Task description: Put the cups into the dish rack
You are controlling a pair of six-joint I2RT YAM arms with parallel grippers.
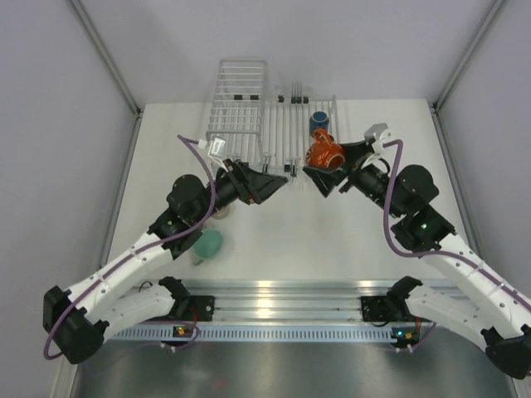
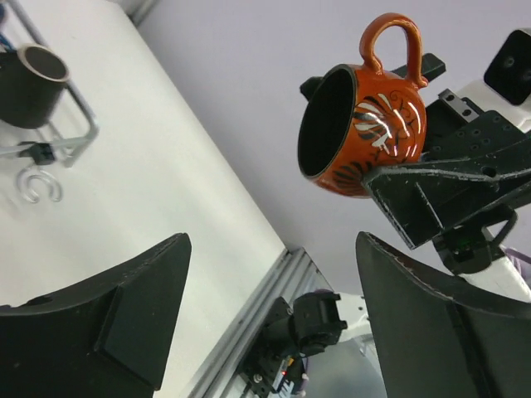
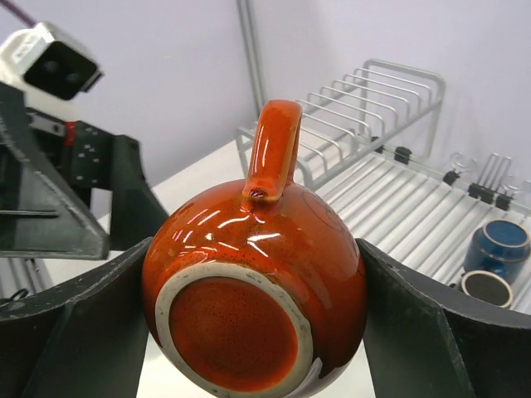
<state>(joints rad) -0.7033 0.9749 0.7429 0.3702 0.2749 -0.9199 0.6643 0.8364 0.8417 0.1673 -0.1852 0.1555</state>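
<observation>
My right gripper (image 1: 329,162) is shut on the orange-red cup (image 1: 324,152) and holds it tilted in the air at the near edge of the flat silver dish rack (image 1: 292,124). In the right wrist view the cup (image 3: 257,282) shows its base and handle between my fingers (image 3: 419,332). My left gripper (image 1: 280,184) is open and empty, facing that cup (image 2: 365,124) from the left. A dark blue cup (image 1: 319,122) stands in the rack; it also shows in the right wrist view (image 3: 498,242), beside a second light-rimmed cup (image 3: 487,288). A mint-teal cup (image 1: 209,244) lies on the table by the left arm.
A taller box-shaped wire basket (image 1: 239,104) stands left of the rack. A dark cup (image 2: 29,83) sits at a rack corner in the left wrist view. A pale object (image 1: 222,212) lies partly hidden under the left arm. The aluminium rail (image 1: 282,298) runs along the near edge.
</observation>
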